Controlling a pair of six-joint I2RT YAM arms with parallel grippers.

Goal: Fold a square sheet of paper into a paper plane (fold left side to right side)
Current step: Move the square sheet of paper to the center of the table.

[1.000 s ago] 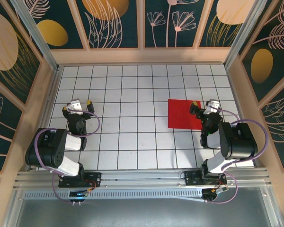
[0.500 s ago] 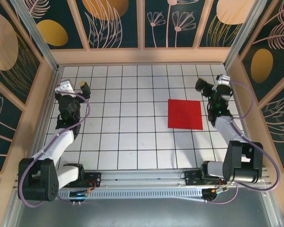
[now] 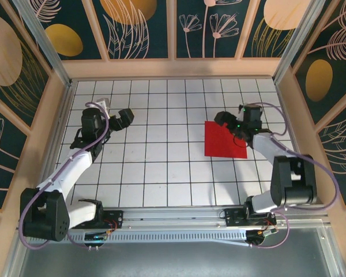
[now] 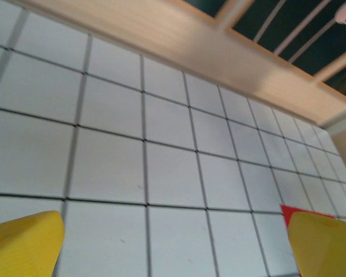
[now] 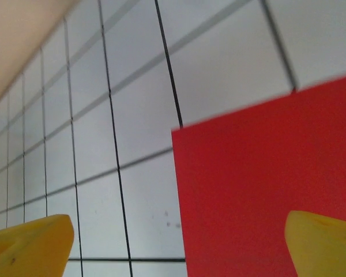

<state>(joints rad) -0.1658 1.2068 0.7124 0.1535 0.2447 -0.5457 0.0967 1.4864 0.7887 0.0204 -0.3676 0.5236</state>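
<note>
Swinging inward from the spread-out reach it was holding half a second ago, the right gripper [image 3: 228, 121] is now hanging over the far edge of the square sheet of paper [image 3: 224, 144], with its fingers pointing toward the middle of the tabletop [image 3: 161, 173]. Its jaws are standing wide apart with nothing between them, though they are looking slightly less spread than a moment ago. From the right wrist, the right gripper [image 5: 176, 248] is straddling a corner of the red sheet [image 5: 265, 190], which is lying just below and ahead of it. One yellow finger is over bare white tiles and the other is over the paper. The left gripper [image 3: 122, 119] is also turning inward from the far left side, open and empty. From its own wrist camera the left gripper [image 4: 173, 245] is seeing the sheet [image 4: 288, 212] well apart, as a sliver of red beside its right finger. The paper itself is lying exactly where it was a second ago (flat, uncreased, no edge lifted), so no fold is started yet. Both arms, which were folded more tightly a second ago, are apparently closing in to begin. The right gripper seems to be lining up on the paper first, while the left one is needing to travel much farther before it can help carry the left side over to the right.
</note>
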